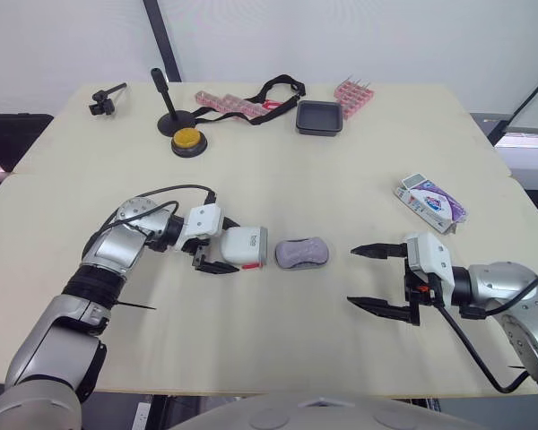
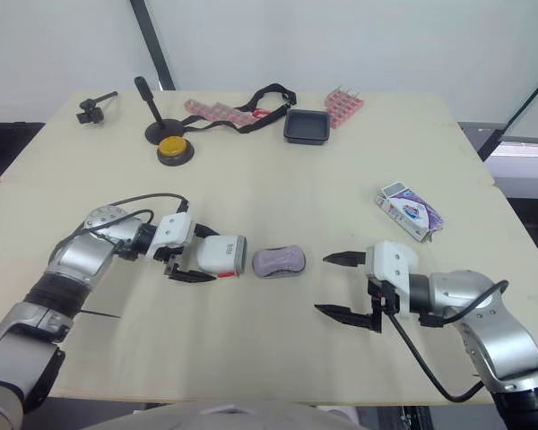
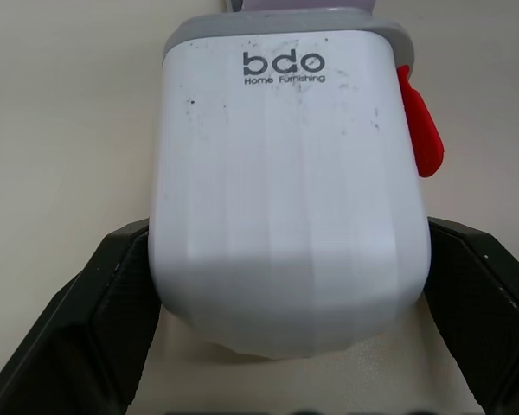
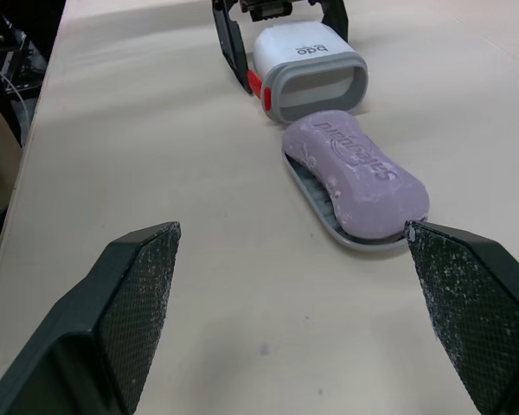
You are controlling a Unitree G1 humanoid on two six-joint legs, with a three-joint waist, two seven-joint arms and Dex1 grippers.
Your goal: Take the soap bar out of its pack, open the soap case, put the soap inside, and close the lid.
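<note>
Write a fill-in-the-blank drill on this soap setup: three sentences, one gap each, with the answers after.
1. The soap bar, resting on a grey tray, is coloured ____.
2. The left end effector grips the white case shell, which is printed with the letters ____.
3. The right end effector has its fingers ____, with nothing between them.

Missing words: purple; bdo; open.

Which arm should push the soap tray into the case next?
Likely right. The right gripper is open, empty and faces the soap on its tray, just outside the open end of the case. The left gripper grips the case, bracing it.
</note>
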